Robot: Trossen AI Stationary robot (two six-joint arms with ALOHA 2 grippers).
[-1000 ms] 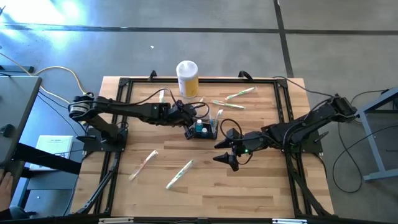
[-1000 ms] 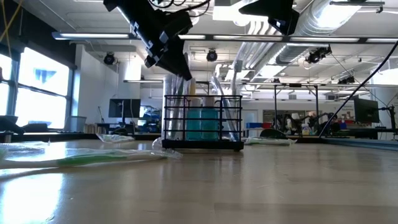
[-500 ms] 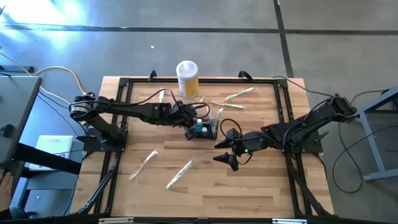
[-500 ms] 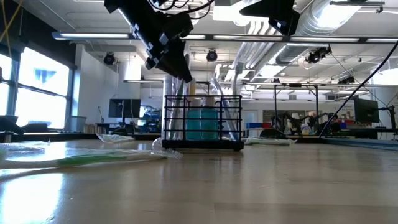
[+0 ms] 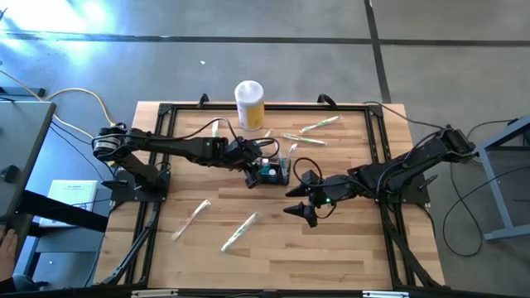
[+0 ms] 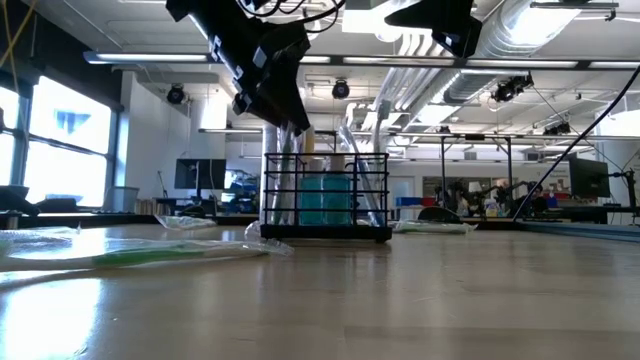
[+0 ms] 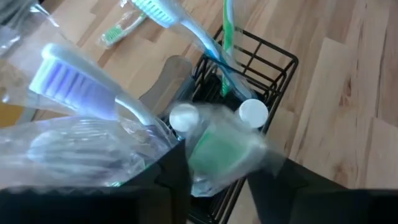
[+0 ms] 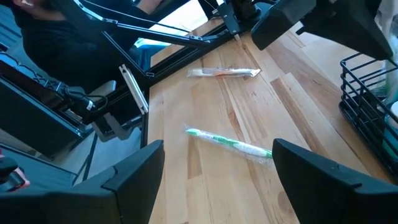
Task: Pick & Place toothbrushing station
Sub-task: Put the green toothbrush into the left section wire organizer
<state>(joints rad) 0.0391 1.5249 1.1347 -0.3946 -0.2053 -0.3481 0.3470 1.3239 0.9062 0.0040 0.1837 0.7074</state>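
Observation:
The toothbrushing station (image 5: 273, 173) is a small black wire basket (image 6: 325, 195) that stands on its base mid-table. It holds two teal-green bottles (image 7: 214, 146) with white caps and upright toothbrushes (image 7: 186, 28). My left gripper (image 5: 251, 169) hangs over the basket's left end (image 6: 282, 112), slanting down. Its fingers (image 7: 217, 186) are open around the wrapped green head of a toothbrush. A wrapped toothbrush with purple bristles (image 7: 68, 84) leans just beside them. My right gripper (image 5: 301, 211) waits open (image 8: 214, 180) above the table, near and right of the basket. My left gripper has the clear wrapper (image 7: 140, 146) of the purple-bristled toothbrush lying along the outer side of one finger (image 7: 174, 177). I cannot tell whether they touch. Nothing is pinched between the two fingers.
A tall yellow-and-white canister (image 5: 249, 103) stands behind the basket at the far edge. Wrapped toothbrushes lie loose: two near left (image 5: 190, 219) (image 5: 238, 232) and two far right (image 5: 319, 124) (image 5: 295, 138). A black frame (image 5: 153, 165) rims the table.
My left gripper has opened while staying over the basket's left end; in the low view its fingertips stand farther apart than before. The basket and my right gripper have kept still.

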